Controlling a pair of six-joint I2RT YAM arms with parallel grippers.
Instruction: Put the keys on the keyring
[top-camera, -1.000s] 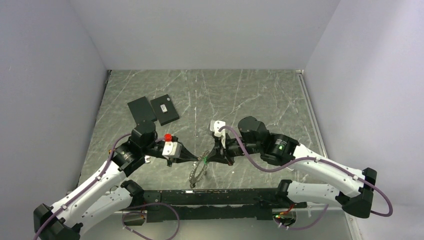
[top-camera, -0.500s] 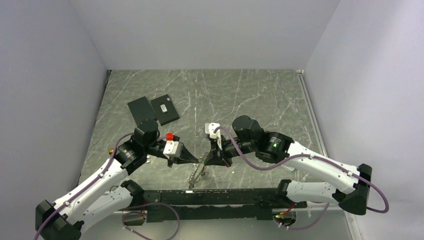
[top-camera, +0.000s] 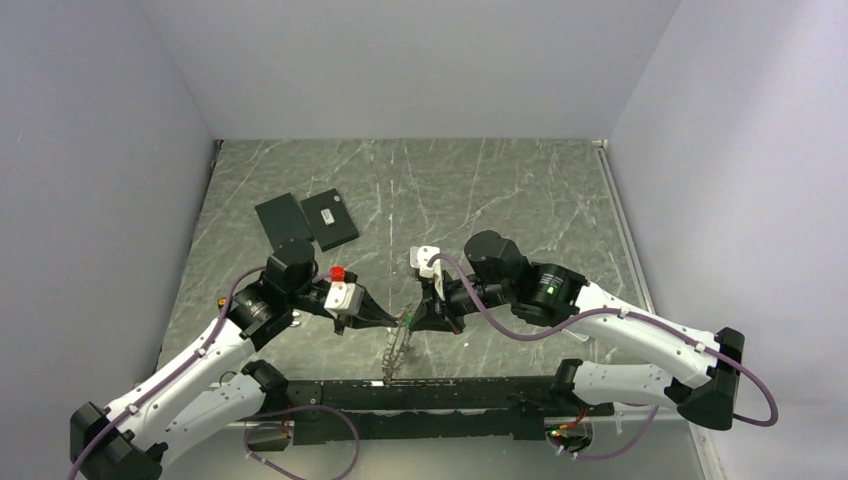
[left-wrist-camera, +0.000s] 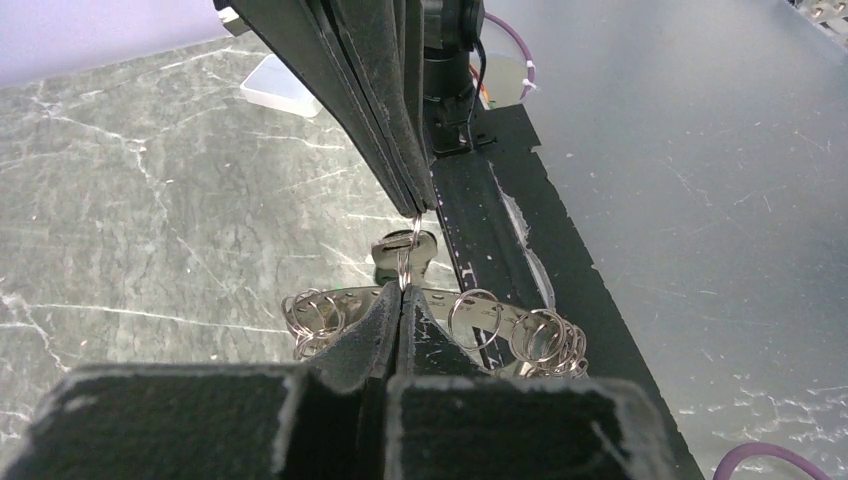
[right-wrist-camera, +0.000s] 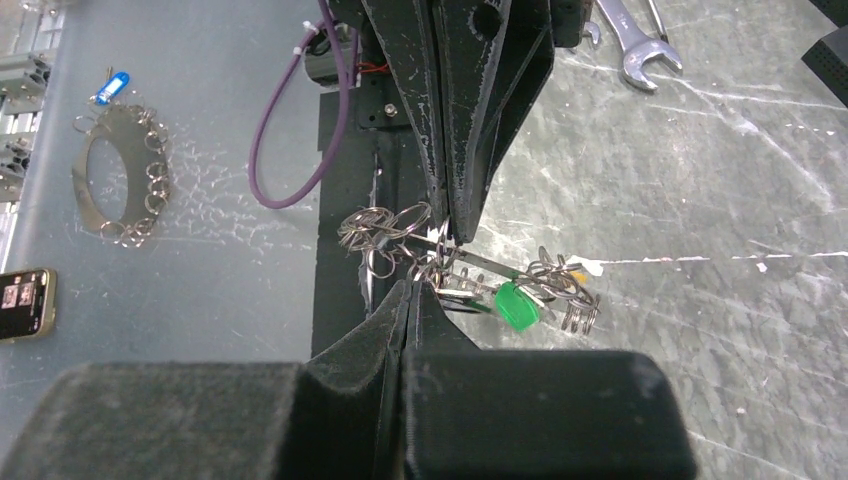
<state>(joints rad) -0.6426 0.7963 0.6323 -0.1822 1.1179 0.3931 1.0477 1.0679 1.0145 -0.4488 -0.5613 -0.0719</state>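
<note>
Over on the far left lie two flat black plates (top-camera: 305, 220), well apart from the work. Nearer the middle, the left end effector (top-camera: 384, 317) is pinched tight on the keyring (top-camera: 397, 346). The keyring hangs between the two arms just above the near part of the tabletop (top-camera: 500, 190), with its cord of small loops drooping below and green tag (right-wrist-camera: 515, 306) up by the tips. One key (left-wrist-camera: 402, 253) dangles at the small ring between the tips; whether it is threaded on, I cannot tell. The right end effector (top-camera: 416, 318) is clamped shut on that ring from the other side. To my eye, the left should hold steady while the right works in small moves along the coil, without tugging.
</note>
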